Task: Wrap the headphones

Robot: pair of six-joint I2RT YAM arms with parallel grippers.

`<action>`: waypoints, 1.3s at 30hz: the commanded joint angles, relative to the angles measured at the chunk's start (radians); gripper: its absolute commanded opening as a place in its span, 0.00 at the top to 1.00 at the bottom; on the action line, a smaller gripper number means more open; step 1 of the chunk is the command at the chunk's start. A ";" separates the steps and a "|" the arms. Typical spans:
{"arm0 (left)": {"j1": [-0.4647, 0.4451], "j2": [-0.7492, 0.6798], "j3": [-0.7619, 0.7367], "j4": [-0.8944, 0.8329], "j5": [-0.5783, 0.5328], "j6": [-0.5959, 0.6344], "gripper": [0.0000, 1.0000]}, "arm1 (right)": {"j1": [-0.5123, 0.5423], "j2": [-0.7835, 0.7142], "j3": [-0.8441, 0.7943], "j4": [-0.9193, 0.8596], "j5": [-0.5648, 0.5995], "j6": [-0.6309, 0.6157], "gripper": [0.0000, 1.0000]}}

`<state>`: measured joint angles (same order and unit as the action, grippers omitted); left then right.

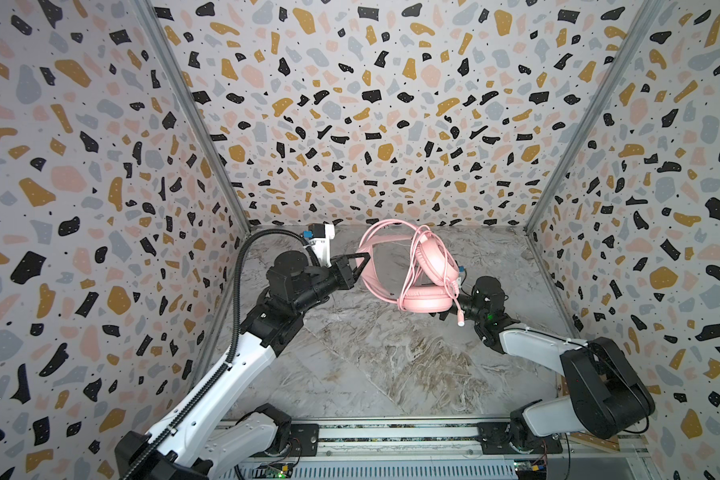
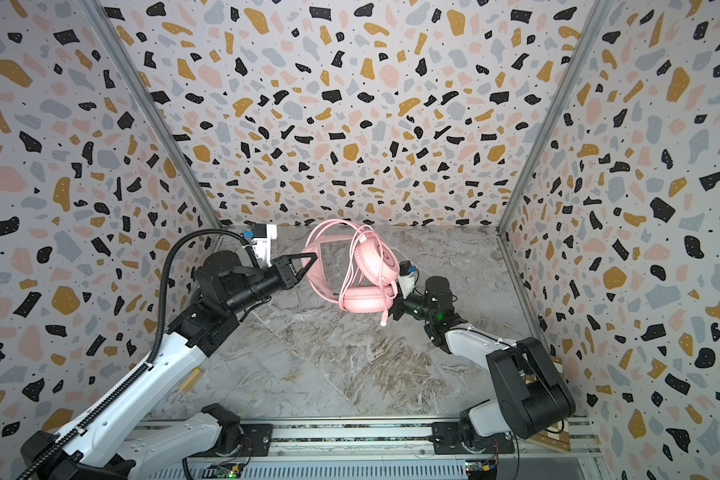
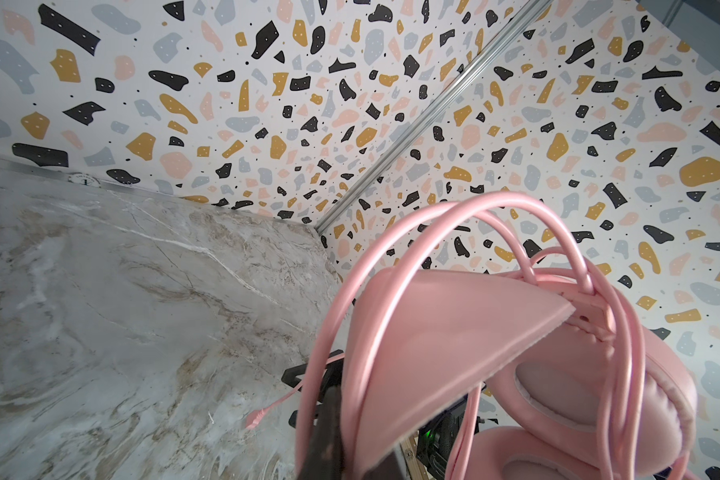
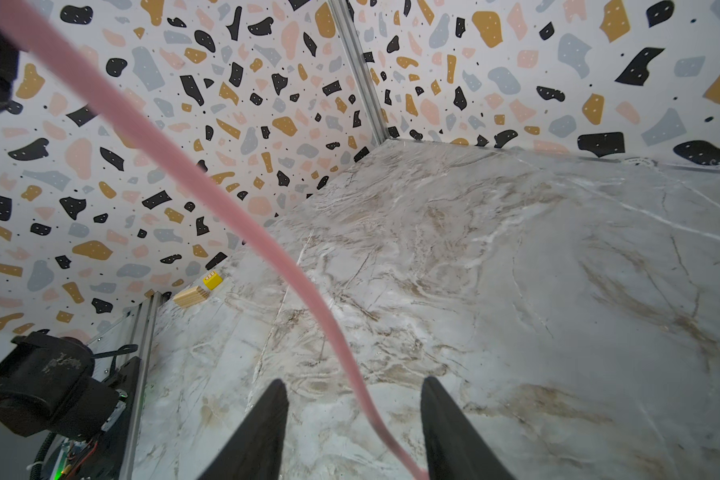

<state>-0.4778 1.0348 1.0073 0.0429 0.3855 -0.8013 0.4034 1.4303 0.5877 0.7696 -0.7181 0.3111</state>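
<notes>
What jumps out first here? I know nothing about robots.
Pink headphones hang in mid-air above the marble table, pinched by the headband in the left gripper. Their cable loops around them and runs on through the open right gripper. Speckled walls close in on three sides.

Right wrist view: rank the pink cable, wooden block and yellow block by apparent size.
1. Pink cable: largest, though its nearness to the lens inflates it.
2. Wooden block.
3. Yellow block: smallest.

Headphones (image 1: pixel 431 266) pink; walls (image 1: pixel 350 104) terrazzo-speckled; table (image 1: pixel 391 365) marbled, seemingly grey-brown.
</notes>
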 commanded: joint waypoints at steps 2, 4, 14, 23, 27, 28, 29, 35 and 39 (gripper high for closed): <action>0.006 -0.013 0.065 0.108 0.025 -0.029 1.00 | 0.013 0.006 0.036 -0.009 -0.018 -0.012 0.58; 0.006 -0.016 0.067 0.098 0.012 -0.021 1.00 | 0.016 0.000 0.026 -0.010 -0.009 -0.014 0.65; 0.006 -0.064 -0.022 0.165 -0.080 -0.076 1.00 | 0.058 -0.033 -0.052 0.050 0.050 0.054 0.93; 0.005 -0.198 -0.149 0.041 -0.468 -0.169 1.00 | 0.230 -0.175 -0.143 0.157 0.267 0.319 1.00; -0.002 -0.222 -0.204 0.021 -0.552 -0.211 1.00 | 0.303 -0.212 -0.098 0.046 0.358 0.335 1.00; -0.005 -0.222 -0.217 0.030 -0.554 -0.216 1.00 | 0.318 -0.208 -0.076 0.012 0.365 0.329 1.00; -0.010 -0.220 -0.225 0.036 -0.555 -0.220 1.00 | 0.327 -0.205 -0.061 -0.009 0.369 0.323 1.00; -0.031 -0.201 -0.213 0.035 -0.584 -0.222 1.00 | 0.387 -0.202 -0.037 -0.043 0.409 0.318 1.00; -0.033 -0.191 -0.195 0.043 -0.583 -0.225 1.00 | 0.397 -0.153 -0.013 -0.060 0.411 0.298 1.00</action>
<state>-0.5056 0.8585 0.7639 -0.0563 -0.1829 -0.9844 0.7921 1.2579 0.5240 0.7341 -0.3309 0.6216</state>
